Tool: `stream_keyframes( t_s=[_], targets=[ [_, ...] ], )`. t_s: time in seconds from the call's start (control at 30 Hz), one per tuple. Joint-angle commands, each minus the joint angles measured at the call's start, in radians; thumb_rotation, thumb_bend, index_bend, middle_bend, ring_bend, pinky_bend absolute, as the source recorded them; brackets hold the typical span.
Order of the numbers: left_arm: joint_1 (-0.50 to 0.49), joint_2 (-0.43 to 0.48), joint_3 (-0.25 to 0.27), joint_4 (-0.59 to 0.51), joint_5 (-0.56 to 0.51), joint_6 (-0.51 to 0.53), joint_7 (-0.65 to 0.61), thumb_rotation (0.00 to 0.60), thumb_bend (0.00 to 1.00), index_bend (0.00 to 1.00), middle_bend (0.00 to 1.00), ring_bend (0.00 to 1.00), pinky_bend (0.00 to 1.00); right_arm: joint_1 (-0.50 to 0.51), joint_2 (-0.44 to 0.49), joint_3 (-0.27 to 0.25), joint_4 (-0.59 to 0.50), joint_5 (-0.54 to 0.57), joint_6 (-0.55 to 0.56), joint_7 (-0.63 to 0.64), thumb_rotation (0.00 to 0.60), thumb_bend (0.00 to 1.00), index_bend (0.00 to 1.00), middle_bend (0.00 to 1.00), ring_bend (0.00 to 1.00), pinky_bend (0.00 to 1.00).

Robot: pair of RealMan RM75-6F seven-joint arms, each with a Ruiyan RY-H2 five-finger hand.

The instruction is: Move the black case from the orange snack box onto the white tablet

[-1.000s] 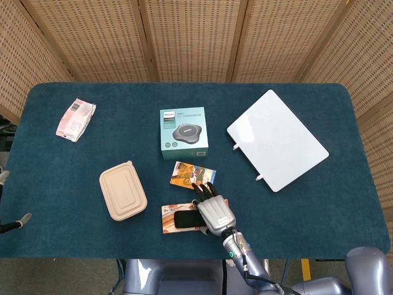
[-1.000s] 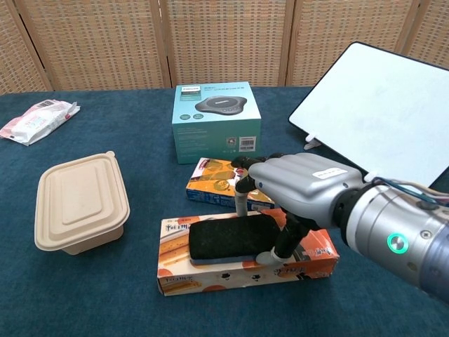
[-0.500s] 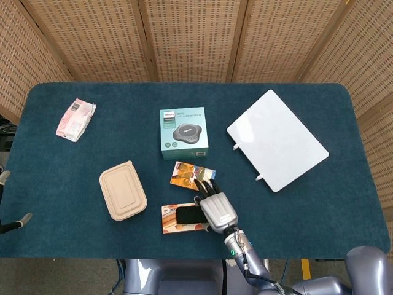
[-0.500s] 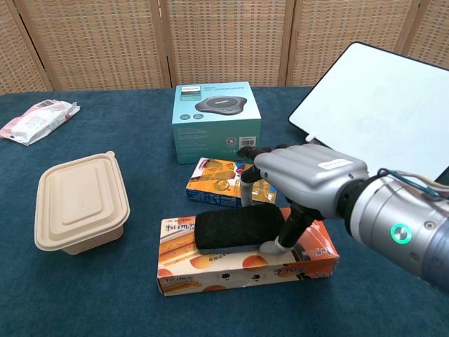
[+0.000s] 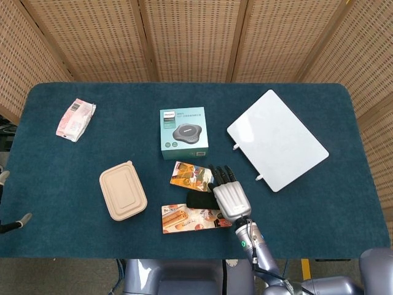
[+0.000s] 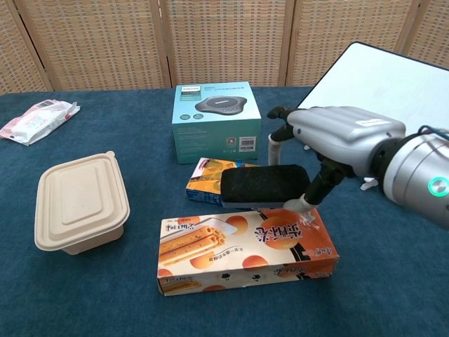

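Note:
My right hand [image 6: 337, 144] [image 5: 230, 195] grips the black case [image 6: 265, 184] [image 5: 201, 200] by its right end and holds it in the air, above the far edge of the orange snack box [image 6: 245, 249] [image 5: 193, 217]. The box's top is bare. The white tablet [image 5: 277, 139] [image 6: 389, 88] lies at the back right, propped at an angle. My left hand shows only at the far left edge of the head view.
A teal speaker box [image 5: 183, 132] stands at the middle back. A smaller colourful snack box [image 5: 190, 174] lies just behind the held case. A beige lidded container [image 5: 123, 190] sits to the left and a pink packet [image 5: 75, 118] at the far left.
My right hand has lifted the black case off the orange snack box and carried it up and to the right, toward the tablet.

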Motion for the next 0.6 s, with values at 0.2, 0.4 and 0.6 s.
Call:
stream_keyframes(
  t_s=[0.2, 0.4, 0.6],
  targets=[
    [0.000, -0.003, 0.002, -0.001, 0.003, 0.002, 0.009, 0.600, 0.16, 0.00, 0.00, 0.00, 0.00, -0.026, 0.074, 0.021, -0.002, -0.015, 0.019, 0.050, 0.600, 0.25, 0.47, 0.00, 0.00, 0.00],
    [-0.001, -0.007, 0.005, -0.004, 0.008, 0.003, 0.020, 0.600, 0.16, 0.00, 0.00, 0.00, 0.00, -0.059, 0.121, 0.022, 0.032, -0.052, 0.024, 0.140, 0.600, 0.25, 0.47, 0.00, 0.00, 0.00],
    [0.000, -0.009, 0.007, -0.007, 0.013, 0.007, 0.026, 0.600, 0.16, 0.00, 0.00, 0.00, 0.00, -0.104, 0.141, 0.006, 0.132, -0.149, 0.046, 0.269, 0.600, 0.25, 0.47, 0.00, 0.00, 0.00]
  ],
)
